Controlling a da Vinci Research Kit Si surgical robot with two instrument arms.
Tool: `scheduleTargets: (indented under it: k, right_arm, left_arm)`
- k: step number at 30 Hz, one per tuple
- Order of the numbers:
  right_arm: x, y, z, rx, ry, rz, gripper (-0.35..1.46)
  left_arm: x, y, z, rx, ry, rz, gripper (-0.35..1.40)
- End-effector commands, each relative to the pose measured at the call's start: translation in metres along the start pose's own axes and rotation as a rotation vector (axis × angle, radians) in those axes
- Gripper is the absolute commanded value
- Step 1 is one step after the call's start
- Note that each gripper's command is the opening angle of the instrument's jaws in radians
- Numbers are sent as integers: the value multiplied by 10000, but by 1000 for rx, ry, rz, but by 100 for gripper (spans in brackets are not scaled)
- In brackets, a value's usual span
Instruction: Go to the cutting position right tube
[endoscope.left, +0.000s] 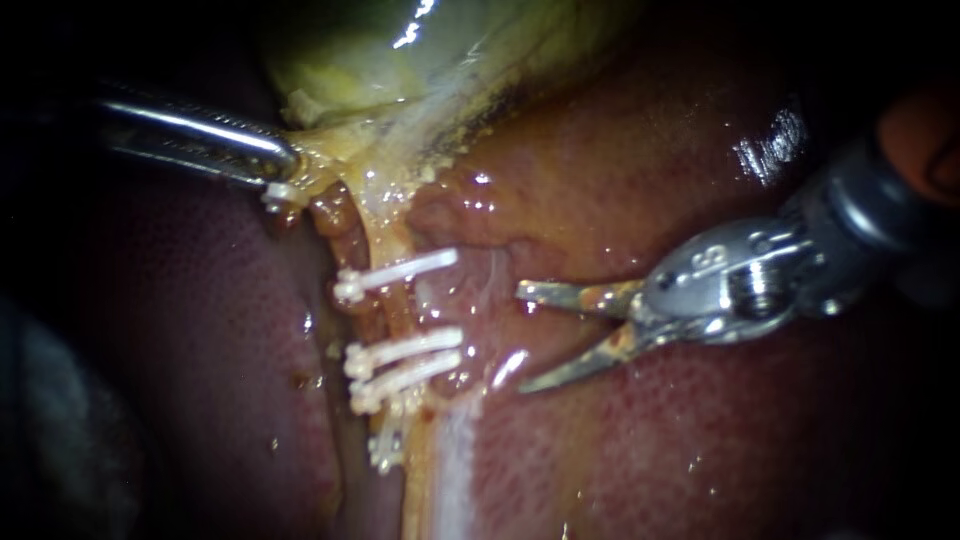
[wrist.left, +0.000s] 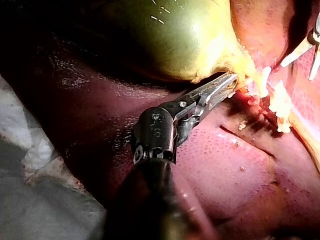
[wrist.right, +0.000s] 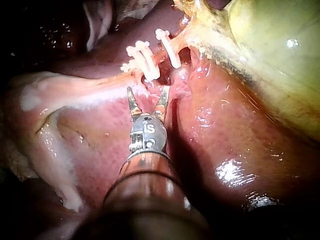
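Tube (endoscope.left: 398, 312) runs clipped below gallbladder (endoscope.left: 380, 70); my left instrument (endoscope.left: 272, 185) jaws clamp gallbladder neck, likely stretching tube. My right instrument (endoscope.left: 522, 338) jaws gape, empty, just beside gap between clips (endoscope.left: 400, 272), lining up cut.

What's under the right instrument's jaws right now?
Bare liver shows under and between the open jaws of the right instrument; nothing is gripped. The clips lie ahead of the tips, apart. Tissue directly beneath the metal is covered.
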Motion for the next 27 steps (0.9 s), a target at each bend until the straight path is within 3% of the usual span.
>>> scheduleTargets:
  k: [1, 4, 6, 13, 19, 27]
  right_arm:
    - [-2, 1, 7, 2, 1, 7, 130]
    - [-7, 4, 25, 6, 11, 24, 132]
    - [-10, 9, 35, 8, 41, 35, 132]
    - [-16, 21, 48, 20, 75, 71, 132]
    - [-15, 26, 52, 35, 126, 101, 133]
    - [-8, 28, 62, 105, 194, 132, 132]
  left_arm:
    - [0, 0, 0, 0, 0, 0, -35]
    - [0, 0, 1, 0, 0, 0, -35]
    - [-1, 0, 1, 1, 0, 0, -35]
    - [-1, 0, 1, -2, -1, 1, -35]
    - [-2, 1, 2, -1, 0, 1, -35]
    - [-3, 1, 2, -1, 0, 1, -35]
